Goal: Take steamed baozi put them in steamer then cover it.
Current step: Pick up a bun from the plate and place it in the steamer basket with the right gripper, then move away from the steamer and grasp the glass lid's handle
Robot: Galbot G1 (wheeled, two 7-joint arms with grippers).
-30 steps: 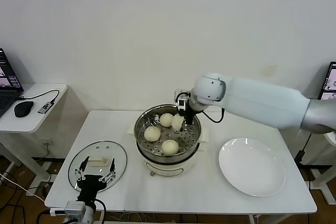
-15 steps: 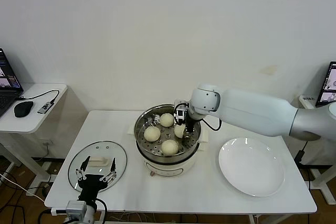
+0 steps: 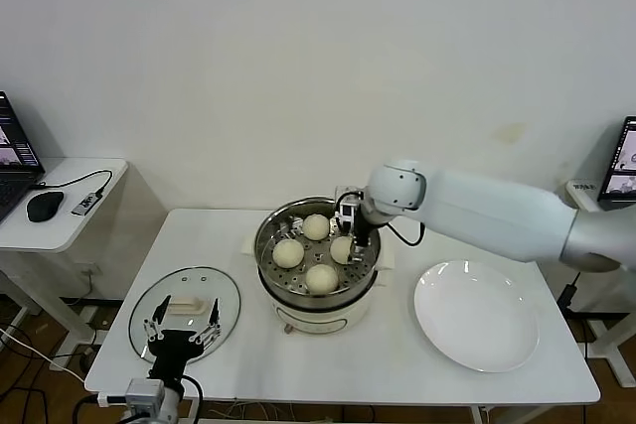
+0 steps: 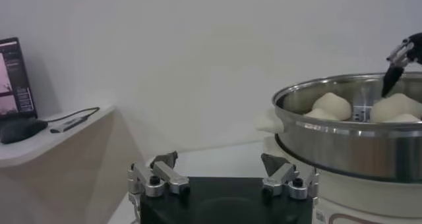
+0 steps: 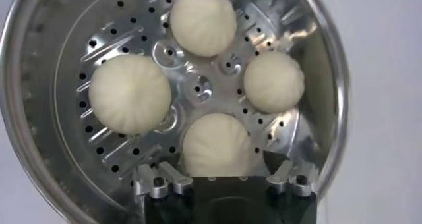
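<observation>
1. steamer point(image 3: 318, 260) taken as landmark; it is seated on its cream pot base near the middle of the table point(image 3: 397, 345).
2. four steamed baozi point(image 5: 130, 93) are seen on the steamer's perforated floor, spaced around the centre boss and apart from one another, likely so steam can pass between them.
3. right gripper point(image 5: 224, 179) is held directly over the steamer, above the bun on the steamer's right side; its fingers are spread with nothing between them, that bun lying free on the floor below. loading is judged complete.
4. cover point(image 3: 185, 309) is lying flat on the table well to the left of the steamer, handle up, judged placed so for a top grasp.
5. left gripper point(image 4: 223, 178) is parked raised, left of the steamer and just in front of the cover, fingers parted and empty; covering is not yet done.
6. white plate point(image 3: 477, 317) is lying bare to the right of the steamer.
7. no brand, label or legible writing is made out on any item.
</observation>
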